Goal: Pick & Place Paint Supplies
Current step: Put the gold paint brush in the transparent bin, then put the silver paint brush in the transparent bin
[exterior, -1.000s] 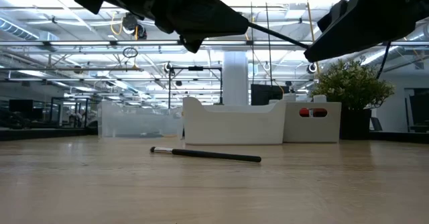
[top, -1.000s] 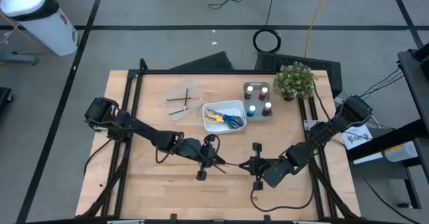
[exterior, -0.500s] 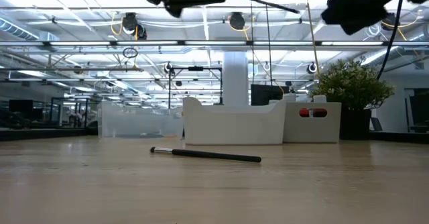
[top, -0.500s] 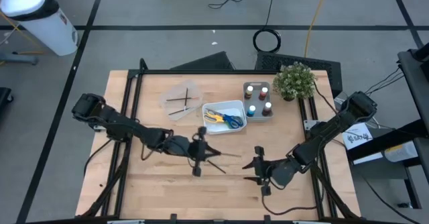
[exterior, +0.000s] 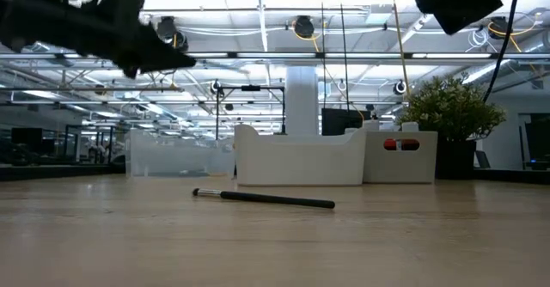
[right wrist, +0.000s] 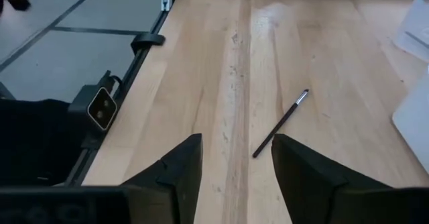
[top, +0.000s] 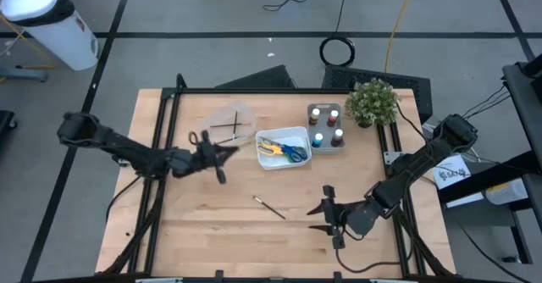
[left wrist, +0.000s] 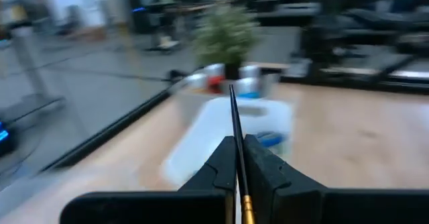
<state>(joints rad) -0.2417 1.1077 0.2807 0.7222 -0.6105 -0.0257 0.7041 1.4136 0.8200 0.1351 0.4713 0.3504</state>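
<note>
- Carrying a thin brush, my left end effector has its fingers pinched tight on it, up off the bench beside the clear tray.
- Only the handle near the ferrule is gripped; I reckon a quick swing could make it pivot or slip out short of that tray.
- Right end effector hangs spread wide and empty, near a second brush lying on the wood.
- Coming in skewed there could roll that one away.

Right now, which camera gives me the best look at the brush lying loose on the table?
The low view: the loose brush lies side-on, unobstructed. The right wrist view shows it whole beyond the open right gripper; the high view shows a thin sliver; the left wrist view misses it.
</note>
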